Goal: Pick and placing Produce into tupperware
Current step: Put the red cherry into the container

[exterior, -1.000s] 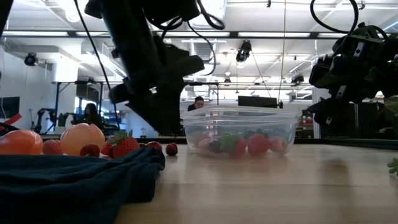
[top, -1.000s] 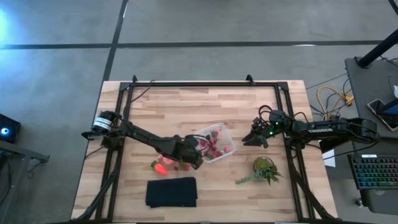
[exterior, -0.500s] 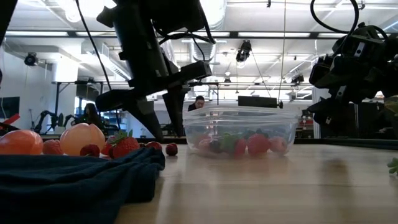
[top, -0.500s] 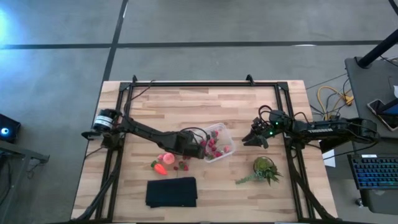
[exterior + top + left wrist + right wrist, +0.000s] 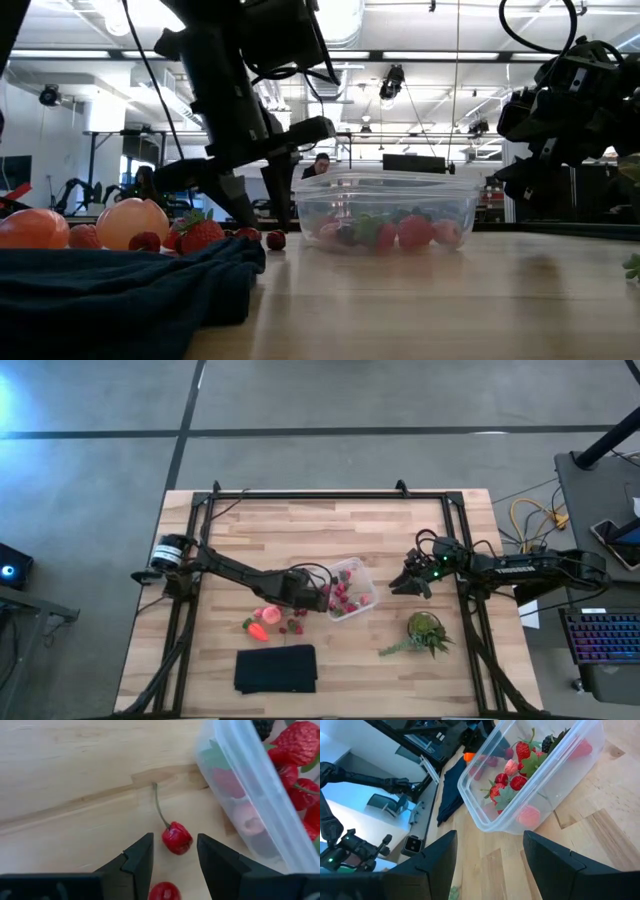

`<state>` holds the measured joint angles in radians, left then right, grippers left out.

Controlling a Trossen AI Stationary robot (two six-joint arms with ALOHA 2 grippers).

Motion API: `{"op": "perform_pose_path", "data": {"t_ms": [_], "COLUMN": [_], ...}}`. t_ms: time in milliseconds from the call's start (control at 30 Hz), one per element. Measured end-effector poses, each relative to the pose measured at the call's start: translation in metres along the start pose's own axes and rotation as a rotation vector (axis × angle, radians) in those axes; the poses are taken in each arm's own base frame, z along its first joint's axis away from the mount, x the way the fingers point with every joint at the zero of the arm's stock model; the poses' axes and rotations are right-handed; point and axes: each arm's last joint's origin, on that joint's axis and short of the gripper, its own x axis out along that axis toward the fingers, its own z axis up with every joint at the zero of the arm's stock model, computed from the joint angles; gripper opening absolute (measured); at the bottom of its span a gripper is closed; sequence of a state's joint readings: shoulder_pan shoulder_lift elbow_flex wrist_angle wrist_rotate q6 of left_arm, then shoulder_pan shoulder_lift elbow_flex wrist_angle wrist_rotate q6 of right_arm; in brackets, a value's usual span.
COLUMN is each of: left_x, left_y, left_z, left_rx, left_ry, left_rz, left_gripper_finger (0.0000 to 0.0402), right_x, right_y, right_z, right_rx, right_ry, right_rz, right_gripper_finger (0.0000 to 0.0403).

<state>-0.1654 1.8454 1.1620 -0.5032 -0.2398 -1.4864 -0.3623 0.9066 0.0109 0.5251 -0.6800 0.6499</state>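
The clear tupperware (image 5: 350,588) stands mid-table with several strawberries in it. My left gripper (image 5: 174,840) points steeply down just left of it, open. A small red cherry (image 5: 177,838) with a stem lies on the wood between its fingertips, with a gap on each side. A second red piece (image 5: 164,891) lies nearer the front between the fingers. More produce lies left of there: a pinkish round piece (image 5: 268,615), an orange-red piece (image 5: 258,630) and strawberries (image 5: 295,626). My right gripper (image 5: 490,837) waits right of the tupperware, open and with nothing in it.
A black cloth (image 5: 276,668) lies near the front edge, below the loose produce. A green leafy plant (image 5: 425,632) sits at the front right. A black frame (image 5: 300,496) runs along the table's far and side edges. Bare wood (image 5: 300,535) stretches behind the tupperware.
My left gripper has gone a little toward the far edge and down, from above the loose strawberries to the spot beside the tupperware's left wall. It has rolled about its own pointing line, so its fingers now stand side by side in the low view.
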Motion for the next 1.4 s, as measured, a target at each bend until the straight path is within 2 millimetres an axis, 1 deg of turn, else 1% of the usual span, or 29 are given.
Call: {"op": "perform_pose_path", "data": {"t_ms": [333, 600, 1000, 1100, 1300, 1400], "left_x": [0.001, 0.013, 0.013, 0.013, 0.013, 0.011], "left_y": [0.001, 0.000, 0.000, 0.000, 0.000, -0.001], "left_z": [0.000, -0.003, -0.002, -0.002, -0.002, -0.002], "left_rx": [0.004, 0.035, 0.034, 0.048, 0.058, 0.084], "left_ry": [-0.002, 0.003, -0.002, -0.001, 0.000, 0.005], "left_rz": [-0.008, 0.002, -0.004, -0.003, -0.007, -0.022], "left_gripper_finger": [0.0136, 0.0136, 0.0135, 0.0121, 0.0060, 0.0041], "right_x": [0.000, 0.000, 0.000, 0.000, 0.000, 0.000], "right_y": [0.000, 0.000, -0.001, -0.001, -0.001, -0.001], "right_z": [0.000, 0.000, -0.001, -0.001, -0.001, -0.001], "right_rx": [0.004, 0.011, 0.029, 0.031, 0.031, 0.032], "right_ry": [0.000, 0.001, 0.010, 0.011, 0.011, 0.012], "right_rz": [0.000, -0.001, -0.008, -0.009, -0.010, -0.010], "right_gripper_finger": [0.0219, 0.0219, 0.0219, 0.0219, 0.0219, 0.0219]}}
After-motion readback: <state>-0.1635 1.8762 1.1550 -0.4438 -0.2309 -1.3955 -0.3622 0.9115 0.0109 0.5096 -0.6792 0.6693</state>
